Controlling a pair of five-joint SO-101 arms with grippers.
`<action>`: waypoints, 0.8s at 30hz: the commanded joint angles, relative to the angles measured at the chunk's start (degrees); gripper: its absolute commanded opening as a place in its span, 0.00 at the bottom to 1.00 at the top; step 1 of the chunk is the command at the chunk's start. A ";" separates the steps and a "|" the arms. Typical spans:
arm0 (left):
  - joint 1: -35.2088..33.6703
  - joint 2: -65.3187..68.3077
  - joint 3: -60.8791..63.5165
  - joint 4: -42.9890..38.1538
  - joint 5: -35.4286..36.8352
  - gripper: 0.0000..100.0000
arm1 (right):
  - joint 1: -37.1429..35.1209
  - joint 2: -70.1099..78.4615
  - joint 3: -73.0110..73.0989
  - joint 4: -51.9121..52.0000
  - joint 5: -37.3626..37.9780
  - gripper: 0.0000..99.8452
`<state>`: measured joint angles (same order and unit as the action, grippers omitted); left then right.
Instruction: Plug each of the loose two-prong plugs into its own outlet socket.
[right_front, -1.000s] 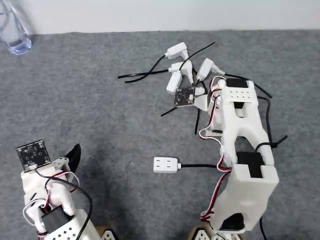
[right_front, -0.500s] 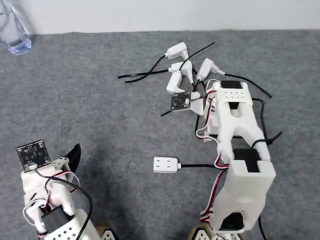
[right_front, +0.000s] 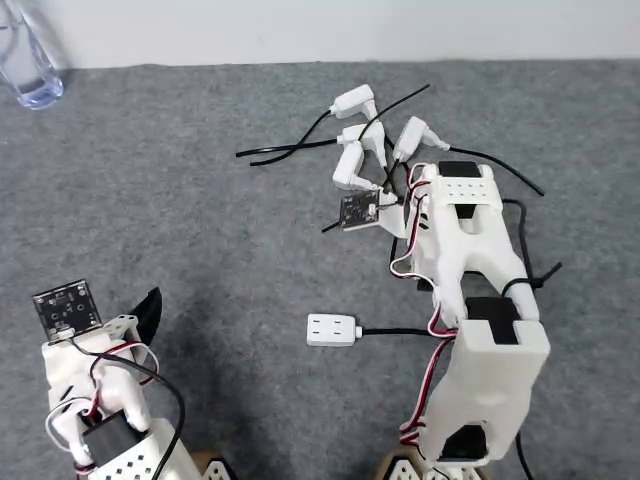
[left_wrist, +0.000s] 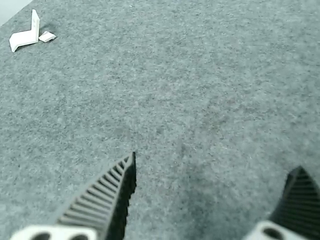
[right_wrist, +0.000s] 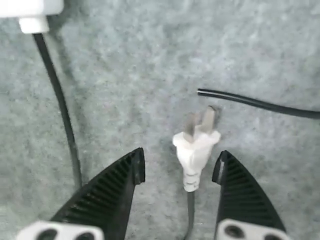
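Observation:
Several white two-prong plugs with black cords lie tangled at the back middle of the grey carpet. A white outlet socket lies nearer the front, its cord running under the right arm. My right gripper is open, low over the carpet in front of the cluster. One white plug lies on the carpet between its fingers, prongs pointing away from the wrist. Another plug lies farther off. In the high view the right gripper sits at the cluster's near edge. My left gripper is open above bare carpet at the front left.
A clear glass container stands at the back left corner by the white wall. A small white bracket lies on the carpet far from the left gripper. A loose black cord end lies beside the plug.
The right arm has shifted slightly toward the front and its wrist has turned a little. The left arm has not moved.

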<state>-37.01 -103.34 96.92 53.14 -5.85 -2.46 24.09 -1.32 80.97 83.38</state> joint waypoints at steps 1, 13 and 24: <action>-0.18 -0.35 -0.48 0.09 -0.62 0.43 | -0.48 -0.48 -1.76 -1.45 0.26 0.20; -0.18 -0.35 -0.48 0.09 -0.62 0.43 | -0.22 -0.92 5.01 -16.31 -0.44 0.05; -0.18 -0.26 -0.48 0.09 -0.62 0.43 | -0.04 -0.84 -4.31 -16.04 -3.60 0.06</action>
<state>-37.01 -103.34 96.92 53.14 -5.85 -2.29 24.09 -1.49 65.58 81.01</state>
